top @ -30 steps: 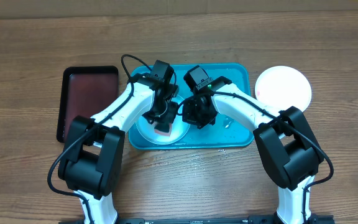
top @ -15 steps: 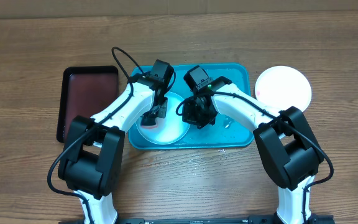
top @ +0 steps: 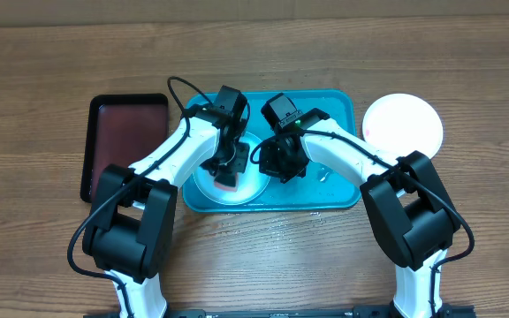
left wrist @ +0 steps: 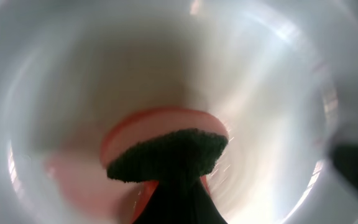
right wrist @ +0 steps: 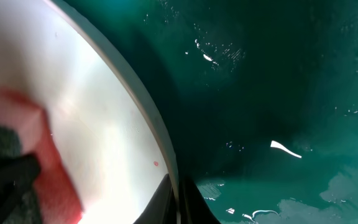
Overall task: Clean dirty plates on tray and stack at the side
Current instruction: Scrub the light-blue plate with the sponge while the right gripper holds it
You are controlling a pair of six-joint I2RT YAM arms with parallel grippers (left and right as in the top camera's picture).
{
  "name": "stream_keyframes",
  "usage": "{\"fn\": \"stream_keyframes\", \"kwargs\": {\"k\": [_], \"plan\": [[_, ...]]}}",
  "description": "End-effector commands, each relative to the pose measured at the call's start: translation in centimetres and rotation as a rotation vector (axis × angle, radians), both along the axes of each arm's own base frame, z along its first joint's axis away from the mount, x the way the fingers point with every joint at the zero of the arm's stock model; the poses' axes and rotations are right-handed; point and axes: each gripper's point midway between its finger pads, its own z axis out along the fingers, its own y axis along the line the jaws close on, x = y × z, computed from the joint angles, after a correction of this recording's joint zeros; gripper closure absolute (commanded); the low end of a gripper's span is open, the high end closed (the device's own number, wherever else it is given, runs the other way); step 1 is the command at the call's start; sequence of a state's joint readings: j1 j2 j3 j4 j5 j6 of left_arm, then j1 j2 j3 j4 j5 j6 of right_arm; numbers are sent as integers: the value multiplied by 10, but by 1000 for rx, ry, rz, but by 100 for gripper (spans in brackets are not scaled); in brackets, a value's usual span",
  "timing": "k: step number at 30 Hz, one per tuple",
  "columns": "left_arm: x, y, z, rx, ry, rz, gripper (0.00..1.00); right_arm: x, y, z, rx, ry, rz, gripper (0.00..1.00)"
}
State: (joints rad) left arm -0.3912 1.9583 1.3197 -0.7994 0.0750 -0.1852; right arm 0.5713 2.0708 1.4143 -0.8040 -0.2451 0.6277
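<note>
A pale, light cyan plate (top: 253, 189) lies in the left half of the bright cyan tray (top: 330, 110). My left gripper (top: 228, 175) is shut on a sponge (top: 229, 185) and presses it onto the plate. In the left wrist view the sponge (left wrist: 166, 152) has a dark scouring pad over a red body; the plate (left wrist: 260, 93) fills the view. My right gripper (top: 278, 166) is shut on the plate's right rim; the right wrist view shows the rim (right wrist: 160, 143) between its fingers (right wrist: 194, 202). A white plate (top: 403, 124) lies on the table right of the tray. The yellow-green plate is out of view.
A black tray with dark red inside (top: 126, 146) lies left of the cyan tray. Water drops and streaks sit on the wet tray floor (right wrist: 284, 148). A small red speck (right wrist: 156, 163) marks the plate near the rim. The wooden table (top: 263, 256) lies in front.
My left gripper slid the sponge to the left side of the plate, then back toward its middle. The right gripper kept its hold on the rim and did not move.
</note>
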Motion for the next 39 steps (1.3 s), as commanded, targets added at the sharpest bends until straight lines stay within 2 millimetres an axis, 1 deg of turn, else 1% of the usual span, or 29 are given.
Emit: {"fn": "stream_keyframes", "kwargs": {"k": [1, 3, 5, 8, 10, 12, 14, 16, 18, 21, 24, 25, 26, 29, 31, 35, 37, 39], "plan": [[11, -19, 4, -91, -45, -45, 96, -11, -7, -16, -49, 27, 11, 96], [25, -23, 7, -107, -106, -45, 96, -11, -7, -17, -49, 28, 11, 96], [38, -18, 9, -69, -164, -21, 96, -11, -7, -17, -50, 28, 11, 96], [53, 7, 11, 60, -237, 72, 96, -11, -7, -17, -49, 27, 14, 96], [57, 23, 12, 147, -266, 106, 96, -11, -7, -17, -49, 27, 14, 96], [56, 39, 13, 233, -274, 125, 96, -11, -7, -16, -49, 27, 14, 96], [50, 52, 13, 300, -263, 152, 96, -11, -7, -17, -49, 27, 14, 96], [42, 59, 12, 336, -235, 158, 95, -11, -7, -17, -49, 27, 14, 96], [32, 60, 9, 340, -188, 146, 96, -11, -7, -17, -49, 27, 14, 96], [10, 52, 2, 286, -82, 119, 96, -11, -7, -17, -49, 27, 14, 96], [-12, 35, -2, 185, 31, 70, 96, -11, -7, -17, -49, 27, 14, 96], [-19, 27, -3, 140, 64, 54, 96, -11, -7, -17, -49, 27, 14, 96], [-26, 14, -3, 66, 104, 26, 96, -11, -7, -16, -49, 27, 14, 96], [-36, -21, 3, -137, 161, -48, 96, -11, -7, -16, -48, 26, 14, 96], [-31, -32, 6, -200, 144, -62, 96, -11, -7, -17, -49, 27, 14, 96], [-7, -38, 8, -213, 37, -71, 96, -11, -7, -17, -49, 27, 14, 96], [7, -35, 8, -187, -24, -66, 96, -11, -7, -17, -49, 27, 14, 96], [21, -24, 7, -118, -90, -51, 96, -11, -7, -17, -49, 27, 14, 96]]}}
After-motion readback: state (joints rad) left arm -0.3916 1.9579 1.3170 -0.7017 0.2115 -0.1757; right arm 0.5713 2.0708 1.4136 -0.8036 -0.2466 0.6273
